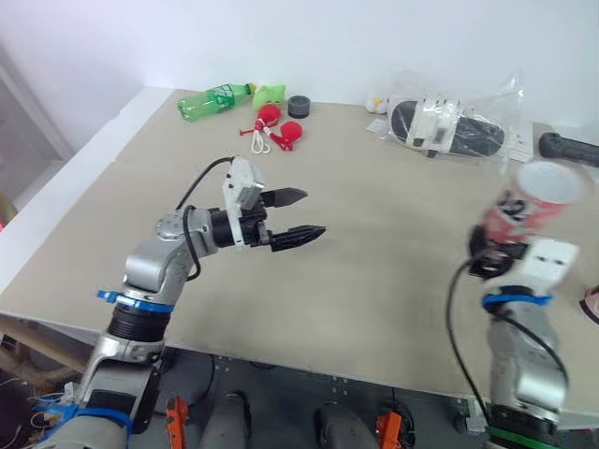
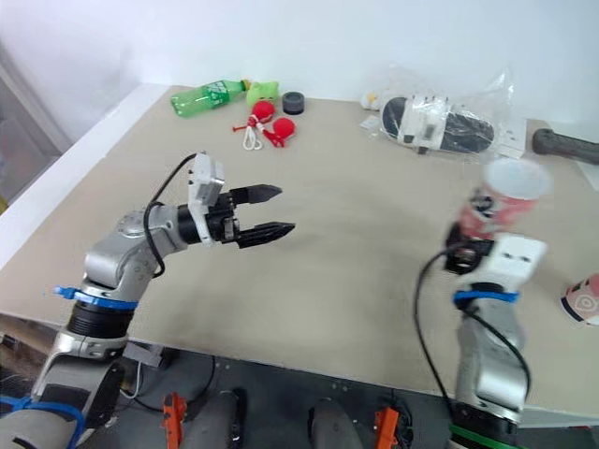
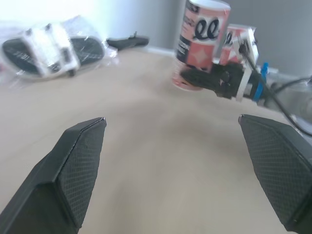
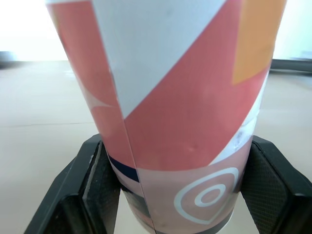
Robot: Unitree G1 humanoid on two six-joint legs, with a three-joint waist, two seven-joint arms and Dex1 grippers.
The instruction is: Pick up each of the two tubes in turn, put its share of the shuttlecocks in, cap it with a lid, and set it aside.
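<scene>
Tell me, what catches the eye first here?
The right hand is shut on a pink patterned tube, open end up, on the right side of the table. The left hand hovers open and empty over its middle. Along the far edge lie a green bottle and a clear plastic bag.

Green bottle (image 1: 213, 100), red balls (image 1: 291, 132), black roll (image 1: 299, 106) and plastic bag (image 1: 449, 123) lie far back on the table (image 1: 374, 253).

Left arm bends at the elbow and reaches forward; left gripper (image 1: 314, 213) lies level, fingers spread wide; right forearm rises upright; right gripper (image 4: 179, 185) clamps the lower part of a tube (image 1: 527, 201).
</scene>
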